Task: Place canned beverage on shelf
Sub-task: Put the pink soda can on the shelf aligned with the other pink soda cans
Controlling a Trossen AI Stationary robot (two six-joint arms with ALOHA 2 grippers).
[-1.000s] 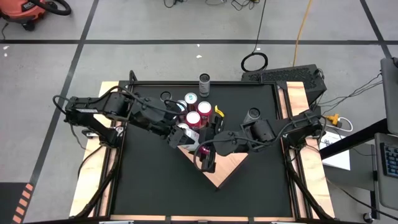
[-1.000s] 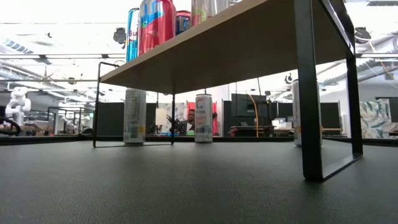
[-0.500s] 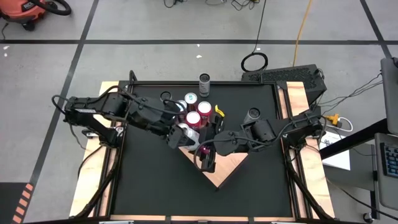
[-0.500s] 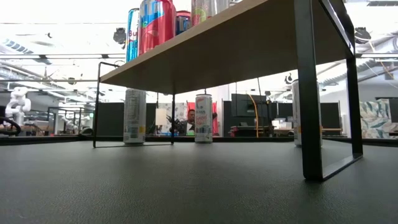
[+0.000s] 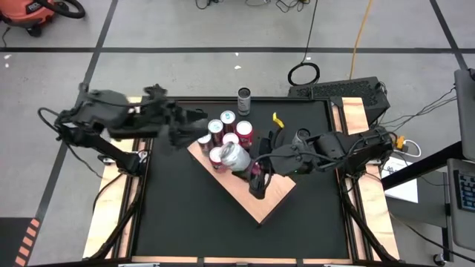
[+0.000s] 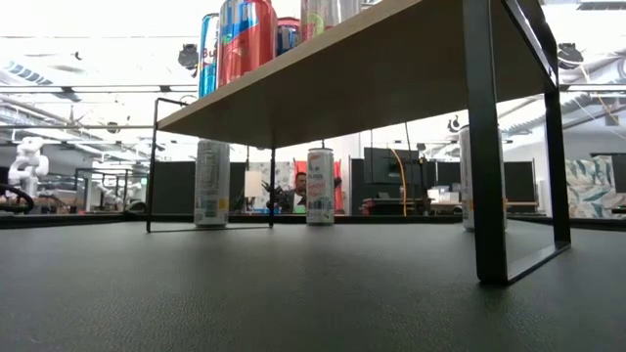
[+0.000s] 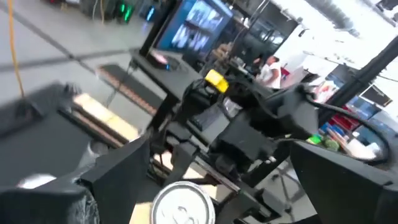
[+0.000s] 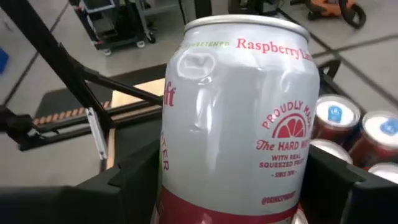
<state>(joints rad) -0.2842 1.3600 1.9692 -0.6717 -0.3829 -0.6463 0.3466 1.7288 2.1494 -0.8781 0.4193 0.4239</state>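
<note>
Our right gripper (image 8: 230,180) clamps a white raspberry can (image 8: 239,118) over the wooden shelf (image 5: 260,204), beside the cans (image 5: 230,127) already standing there. Our left gripper (image 5: 182,122) hangs wide open, empty, above the desk (image 5: 185,215) just off the shelf's corner.

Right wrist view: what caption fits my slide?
Right gripper holding a dented white raspberry drink can beside red cans.

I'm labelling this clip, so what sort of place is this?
Probably a robotics lab or workshop: bare concrete floor marked with dark tape lines, a shop vacuum and loose cables beside the table, and workstations with monitors in the room behind.
</note>
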